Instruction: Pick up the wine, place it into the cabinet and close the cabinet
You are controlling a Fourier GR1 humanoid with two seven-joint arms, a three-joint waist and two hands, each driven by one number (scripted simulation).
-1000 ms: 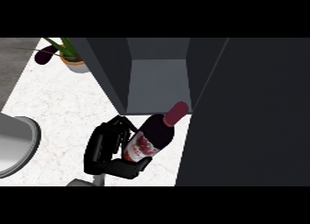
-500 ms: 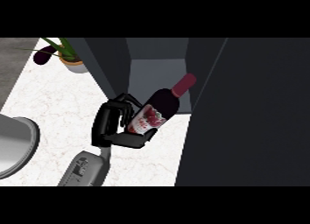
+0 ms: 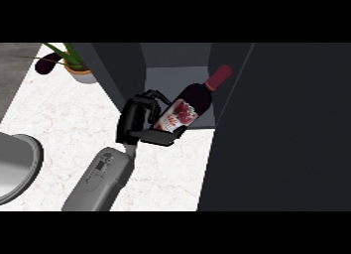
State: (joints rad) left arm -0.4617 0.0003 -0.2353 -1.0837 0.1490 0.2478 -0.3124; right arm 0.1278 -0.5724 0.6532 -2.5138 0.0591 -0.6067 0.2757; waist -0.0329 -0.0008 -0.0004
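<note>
From where I stand, only one hand [image 3: 143,121] shows, black, on a grey forearm [image 3: 101,178] that comes up from the near edge on the left side of the white marbled surface [image 3: 69,124]. I cannot say for certain which arm it is, though its place on the left suggests the robot's left; no other hand is in view. Its fingers and thumb are curled round the lower body of the wine [image 3: 189,104], so the bottle is gripped and off the surface.

The bottle is dark with a red capsule on its neck. It is tilted, neck pointing to the far right, and that neck already reaches into the opening of the cabinet [image 3: 175,62], over the grey shelf inside. The base is at the cabinet's front edge, in the hand.

I judge the pick-up done and the placing under way but not finished: the bottle has yet to be set down and let go. After that the door remains, which I take to be the large dark panel [image 3: 288,129] filling the right side, standing open.

The label is pale with a red blotchy pattern; no writing or brand on it can be read.

At the far left stands a potted plant [image 3: 69,64], and a grey rounded rim [image 3: 28,171] shows at the left edge.
</note>
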